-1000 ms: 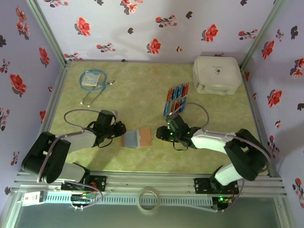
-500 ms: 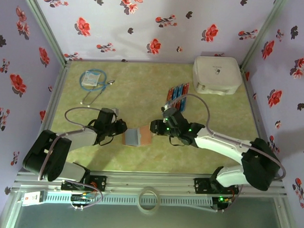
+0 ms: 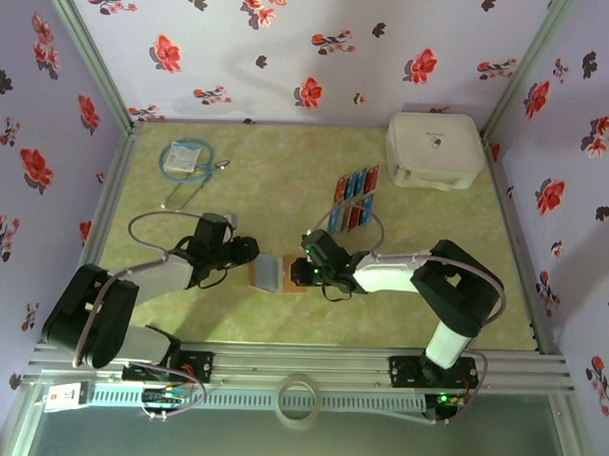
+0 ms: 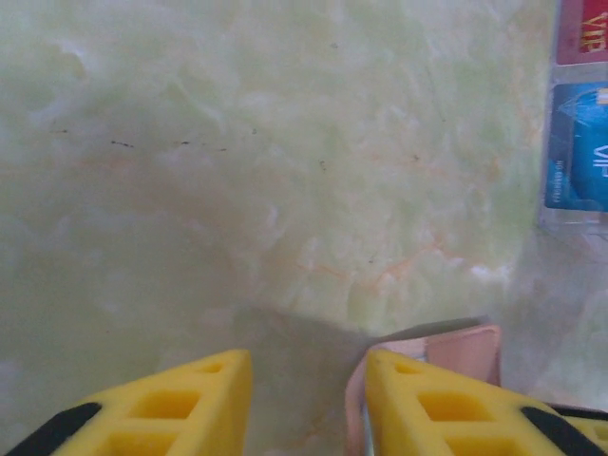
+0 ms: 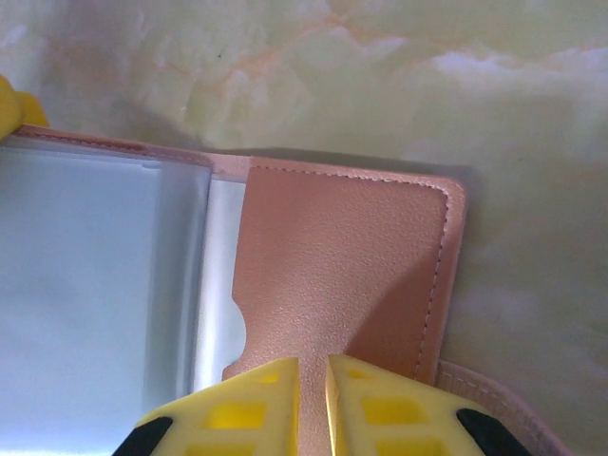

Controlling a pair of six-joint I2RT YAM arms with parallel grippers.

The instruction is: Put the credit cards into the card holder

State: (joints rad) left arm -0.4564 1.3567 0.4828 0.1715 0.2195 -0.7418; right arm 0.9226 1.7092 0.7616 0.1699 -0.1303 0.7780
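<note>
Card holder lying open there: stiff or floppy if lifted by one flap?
Probably floppy: the card holder lies spread open at its fold, so the free half would likely hang. Its clear pockets look thin and glossy, possibly slippery. It lies flat, so rolling seems unlikely.

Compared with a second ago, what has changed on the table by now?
The right gripper slid left onto the right flap of the card holder, its jaws closing nearly together. The left gripper opened at the holder's left edge. The card holder, credit cards and white box stayed put.
</note>
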